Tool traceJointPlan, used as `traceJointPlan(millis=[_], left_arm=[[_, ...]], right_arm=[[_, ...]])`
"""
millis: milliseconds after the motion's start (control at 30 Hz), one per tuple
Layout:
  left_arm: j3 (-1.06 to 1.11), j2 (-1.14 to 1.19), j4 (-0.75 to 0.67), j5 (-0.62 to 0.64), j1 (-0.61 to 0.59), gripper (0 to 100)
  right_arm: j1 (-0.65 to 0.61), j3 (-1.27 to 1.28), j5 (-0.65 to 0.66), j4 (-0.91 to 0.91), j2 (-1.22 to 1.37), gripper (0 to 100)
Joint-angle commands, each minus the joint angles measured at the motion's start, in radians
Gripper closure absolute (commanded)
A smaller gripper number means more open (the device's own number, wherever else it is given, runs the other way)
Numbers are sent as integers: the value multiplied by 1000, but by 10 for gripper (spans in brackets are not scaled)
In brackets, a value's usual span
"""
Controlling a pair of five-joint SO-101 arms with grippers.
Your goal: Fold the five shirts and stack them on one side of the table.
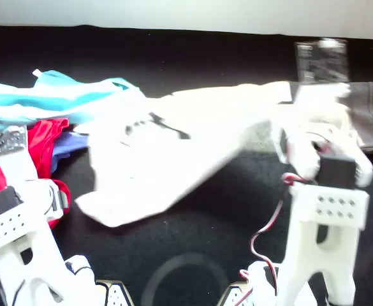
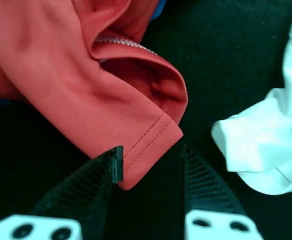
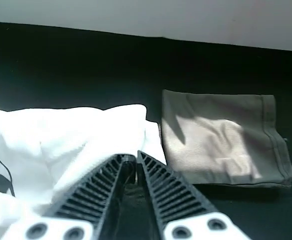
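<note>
The right gripper (image 3: 135, 159) has its ribbed black jaws pressed almost together on an edge of the white shirt (image 3: 76, 135), a thin pale garment with a dark print. In the high view this shirt lies across the middle of the black cloth-covered table (image 1: 192, 217). Its right part is drawn toward this arm, which suggests the pinch is there to carry one side over for a fold. Just beside it, at the far right, lies the grey shirt (image 1: 368, 118), already folded into a flat rectangle. It appears to mark the side chosen for the stack, which would explain why the white one is handled next to it.

The left gripper (image 2: 150, 160) is partly open. Its jaws stand either side of the stitched hem corner of the red shirt (image 2: 86, 75), a crumpled smooth-knit garment, and are not closed on it. I judge it is placed there ready for the next garment. The red shirt sits in the waiting heap at the left. The teal-and-white striped shirt (image 1: 46, 102) touches it on its far side, and the blue shirt (image 1: 71, 145) peeks out to its right. Those three are unfolded, so by my reading one of the five is done and a second is in hand.
</note>
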Motion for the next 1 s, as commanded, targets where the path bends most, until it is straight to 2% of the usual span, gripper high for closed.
traceJointPlan(millis=[0,300,500,633,733,900,967], left_arm=[[101,-7,-153,-21,-10,808],[283,-4,-583,-176,-137,808],[180,41,-640,-178,-211,807],[-58,266,-638,-143,-249,807],[-326,541,-577,-115,-277,807],[-803,852,-173,-81,-269,807],[-974,928,-100,-31,-271,807]], right_arm=[[84,-47,3,-5,-71,992],[116,-56,6,-5,-79,992],[107,-54,3,1,-79,992],[93,-53,3,13,-81,992],[93,-54,3,41,-81,992],[93,-51,3,88,-81,992],[93,-48,3,90,-81,992]])
